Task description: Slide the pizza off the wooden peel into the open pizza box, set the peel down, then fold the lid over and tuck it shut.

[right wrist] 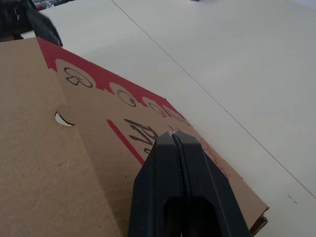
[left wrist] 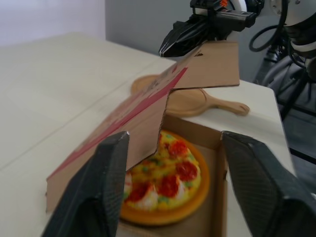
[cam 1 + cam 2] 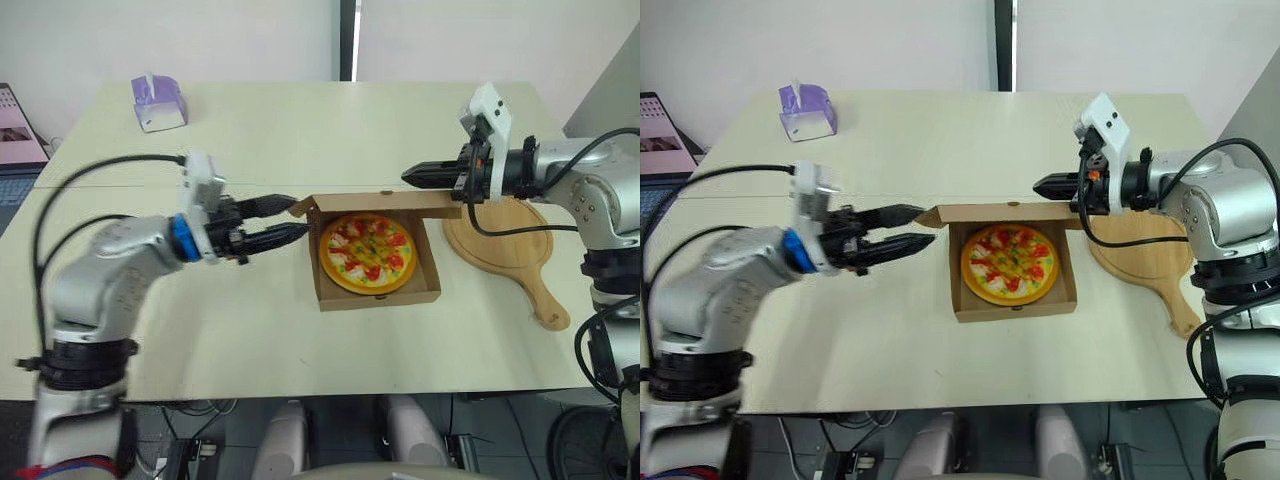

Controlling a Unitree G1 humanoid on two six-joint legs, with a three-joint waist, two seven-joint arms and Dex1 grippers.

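On the far left of the pale, smooth table (image 3: 250, 330) a purple tissue box (image 3: 159, 103) is seen, well apart from the rest. Nearer the middle the left gripper (image 3: 301, 214) is held well above the table. Its black fingers (image 2: 98, 192) are half open and nothing is held between them. The left corner flap of the lid (image 3: 385, 204) is found just at their tips; whether it is touched cannot be told. In the left wrist view the lid is seen edge-on between the two fingers, and the pizza behind it.

The box (image 3: 380, 294) is of plain brown cardboard, square and shallow, and it lies flat in the middle of the table. The pizza (image 3: 368, 253) is placed inside it: round, yellow and glossy, with red and white pieces on top. The lid is raised from the far wall and tilted over the box, not folded down. On its outer face a red printed band with small mushroom drawings is shown.

The right gripper (image 3: 406, 176) is held over the right part of the lid, its fingers (image 1: 185, 187) pressed together with no gap. Contact with the cardboard cannot be told.

On the right, beside the box, the peel (image 3: 505, 245) is laid flat, of light wood, round, with the handle toward the robot.
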